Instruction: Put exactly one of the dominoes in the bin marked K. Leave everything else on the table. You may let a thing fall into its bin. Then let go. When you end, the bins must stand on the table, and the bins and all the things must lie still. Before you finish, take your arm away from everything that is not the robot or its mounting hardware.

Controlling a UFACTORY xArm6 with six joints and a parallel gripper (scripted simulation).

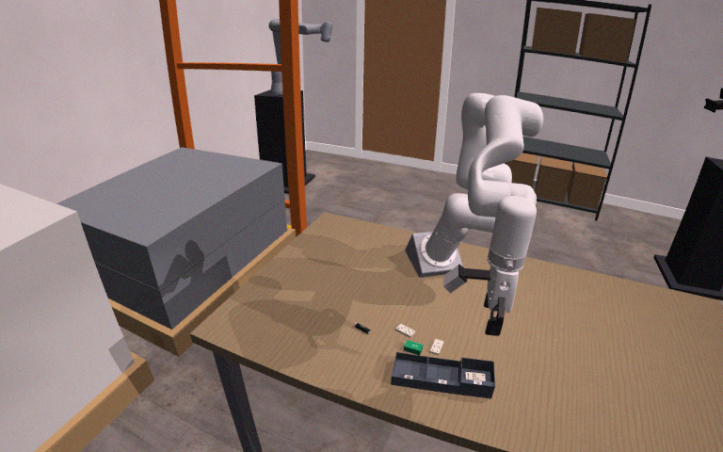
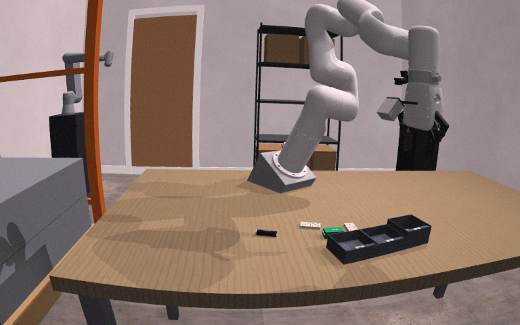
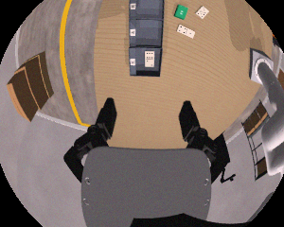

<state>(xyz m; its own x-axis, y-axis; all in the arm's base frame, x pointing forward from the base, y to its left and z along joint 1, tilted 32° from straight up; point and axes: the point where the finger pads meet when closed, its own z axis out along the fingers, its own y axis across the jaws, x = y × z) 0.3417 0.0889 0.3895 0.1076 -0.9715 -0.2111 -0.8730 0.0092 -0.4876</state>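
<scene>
The white spotted domino [image 3: 150, 59] is lying in the end compartment of the dark three-part bin [image 3: 146, 9], at 12 o'clock from the wide-open, empty gripper [image 3: 148, 121], so I'd be parking the arm clear, leaving everything settling.

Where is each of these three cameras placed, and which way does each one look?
Top: high off the table's near corner, looking down at the whole arm, bins and dominoes.
Exterior: low beside the table, looking across it; whole arm, open gripper raised.
Wrist: on the arm's wrist, looking straight down; only the fingers show.
Shared: top and wrist both show a domino in the end bin.
</scene>
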